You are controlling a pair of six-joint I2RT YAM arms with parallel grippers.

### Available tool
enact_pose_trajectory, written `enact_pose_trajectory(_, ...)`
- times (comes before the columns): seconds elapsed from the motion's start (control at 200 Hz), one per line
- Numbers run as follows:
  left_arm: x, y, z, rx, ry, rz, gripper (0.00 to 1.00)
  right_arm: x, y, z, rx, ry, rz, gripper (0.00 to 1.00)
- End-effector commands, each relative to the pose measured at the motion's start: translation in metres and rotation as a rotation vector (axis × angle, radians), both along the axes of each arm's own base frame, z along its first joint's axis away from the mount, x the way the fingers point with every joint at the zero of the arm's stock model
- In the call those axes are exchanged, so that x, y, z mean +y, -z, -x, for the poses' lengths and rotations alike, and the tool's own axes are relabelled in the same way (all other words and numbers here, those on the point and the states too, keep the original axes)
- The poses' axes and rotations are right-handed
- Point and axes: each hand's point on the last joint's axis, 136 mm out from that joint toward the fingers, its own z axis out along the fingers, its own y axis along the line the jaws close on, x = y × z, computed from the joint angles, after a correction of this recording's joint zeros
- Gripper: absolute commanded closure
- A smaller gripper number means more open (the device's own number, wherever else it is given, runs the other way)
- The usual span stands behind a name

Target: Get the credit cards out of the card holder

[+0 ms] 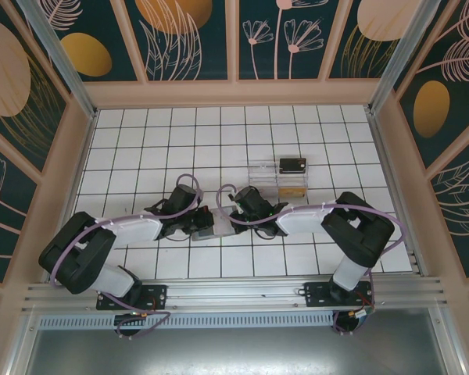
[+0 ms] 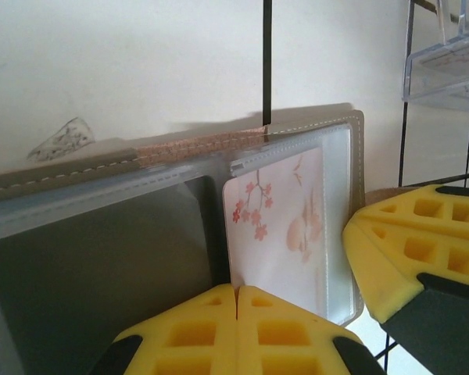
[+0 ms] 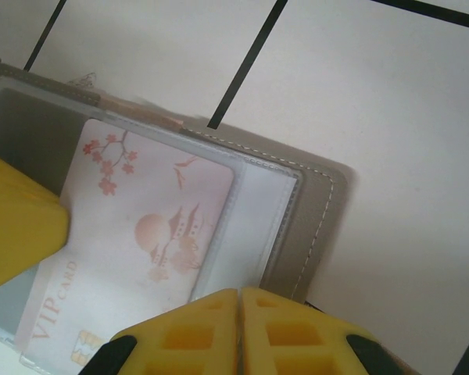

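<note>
Waffled yellow right gripper (image 3: 240,301), glossy card (image 3: 141,226), stitched holder (image 3: 316,211)

Card holder (image 3: 313,211) matt grey stitched leatherette w/ glossy clear plastic sleeves, credit card (image 3: 148,226) smooth, tiles (image 3: 375,94) semi-gloss.

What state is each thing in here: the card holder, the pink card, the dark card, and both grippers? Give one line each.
card holder: open, lying flat on the table.
pink card: inside a clear sleeve of the holder.
dark card: out of the holder, at the clear tray.
left gripper: shut.
right gripper: shut.
</note>
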Motion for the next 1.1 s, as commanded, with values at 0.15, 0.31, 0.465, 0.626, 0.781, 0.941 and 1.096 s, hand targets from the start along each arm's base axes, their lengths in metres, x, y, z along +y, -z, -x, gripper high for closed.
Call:
enact_pose_trajectory(0.15,0.019,0.013,0.014,0.046,-0.016,-0.074,0.95,-0.009,0.021,0.009,0.057,0.008,0.069,0.88)
enact_pose_trajectory(0.31,0.009,0.007,0.009,0.032,-0.005,-0.021,0.92,-0.007,0.019,0.008,0.055,0.003,0.063,0.88)
enact_pose_trajectory(0.465,-0.003,0.001,0.002,0.021,-0.005,0.045,0.91,-0.004,0.012,0.005,0.042,0.003,0.05,0.88)
enact_pose_trajectory(0.626,-0.007,0.002,0.001,0.027,0.007,0.057,0.92,-0.004,0.009,0.004,0.035,0.007,0.05,0.88)
enact_pose_trajectory(0.781,-0.007,0.005,0.003,0.028,0.01,0.056,0.8,-0.005,0.01,0.005,0.04,0.005,0.054,0.88)
enact_pose_trajectory(0.941,-0.008,0.004,0.004,0.03,0.013,0.071,0.78,-0.005,0.011,0.004,0.039,0.006,0.055,0.88)
enact_pose_trajectory(1.096,-0.009,0.004,0.007,0.036,0.012,0.093,0.81,-0.005,0.012,0.005,0.043,0.006,0.055,0.88)
